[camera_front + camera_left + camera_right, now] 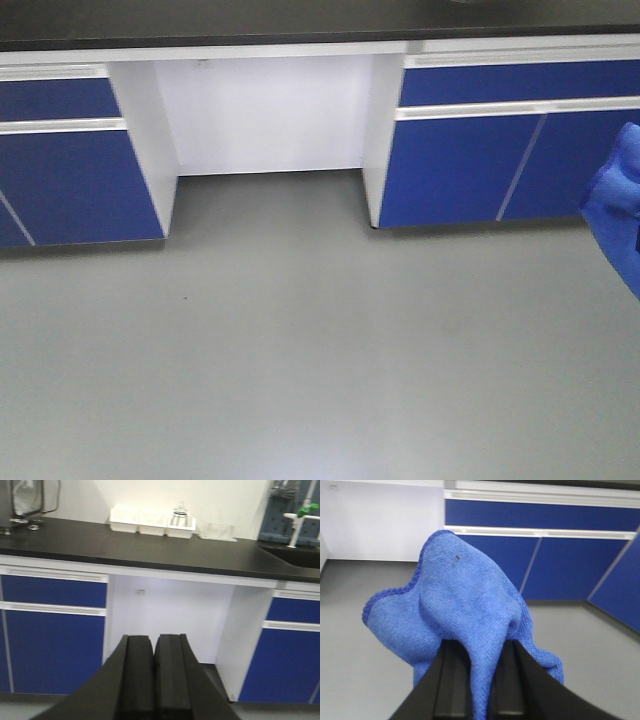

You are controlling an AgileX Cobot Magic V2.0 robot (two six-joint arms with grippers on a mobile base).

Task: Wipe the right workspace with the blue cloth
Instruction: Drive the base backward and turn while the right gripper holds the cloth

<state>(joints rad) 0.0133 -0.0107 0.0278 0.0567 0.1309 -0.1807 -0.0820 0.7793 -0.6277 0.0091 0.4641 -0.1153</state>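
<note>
The blue cloth (460, 595) hangs bunched in my right gripper (479, 647), which is shut on a fold of it above the grey floor. In the front view the same blue cloth (615, 210) shows at the far right edge, level with the cabinet doors. My left gripper (154, 639) is shut with nothing in it, its pads touching, and it points at the kneehole under a counter. The right workspace is out of view.
A black countertop (125, 547) carries white bins (150, 522), a clear rack (217, 530) and a sink (295, 555) with a tap. Blue cabinets (470, 160) flank a white kneehole (270, 115). Grey floor (300, 340) lies in front.
</note>
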